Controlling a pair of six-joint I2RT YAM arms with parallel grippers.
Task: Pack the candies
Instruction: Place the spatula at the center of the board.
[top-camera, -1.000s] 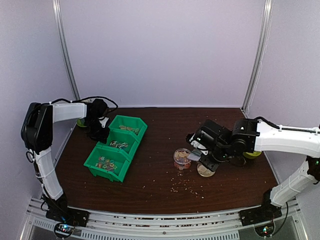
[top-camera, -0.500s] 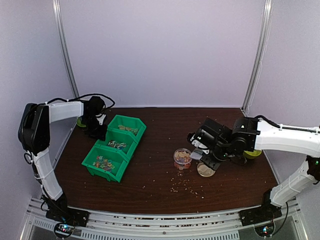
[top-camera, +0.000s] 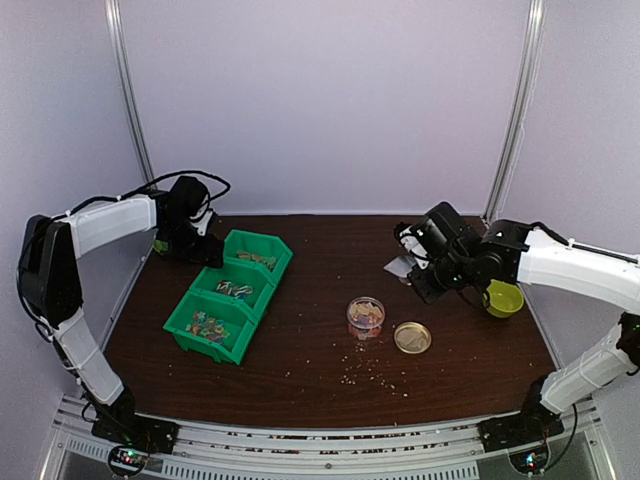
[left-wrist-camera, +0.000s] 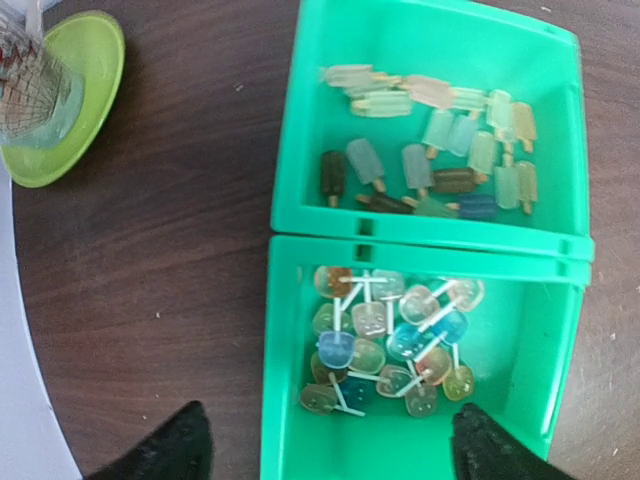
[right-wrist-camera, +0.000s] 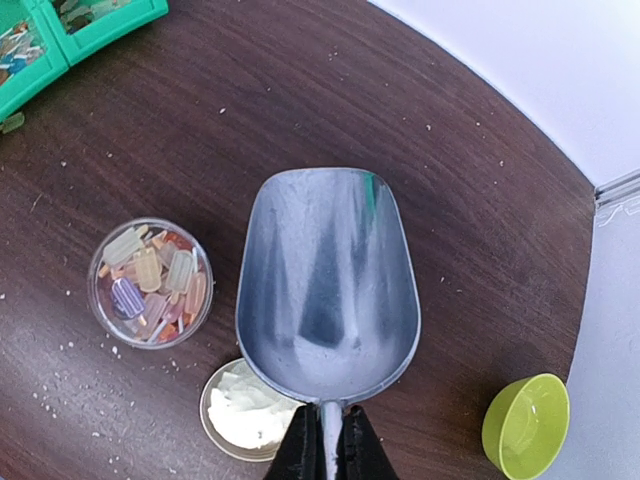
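From above: three green bins (top-camera: 205, 348) in a row, one clear cup (top-camera: 350, 311) of candies (top-camera: 366, 317), one gold lid (top-camera: 412, 338) on tabletop (top-camera: 320, 255).
Left wrist: left end effector (left-wrist-camera: 330, 455) spread above two candy-filled bins.
Right wrist: right end effector (right-wrist-camera: 328, 446) pinching one empty scoop (right-wrist-camera: 325, 280).

We see small popsicle-shaped candies (left-wrist-camera: 430, 150), mint, peach and brown, lying loose in the far green plastic bin (left-wrist-camera: 290, 150) ahead of the left jaws. Translucent round lolly candies (left-wrist-camera: 390, 335) on white sticks fill the nearer green bin (left-wrist-camera: 275, 400), between those jaws. More mixed-colour candies (right-wrist-camera: 150, 283) are piled in a clear round cup (right-wrist-camera: 205, 305), ahead and left of the right jaws.
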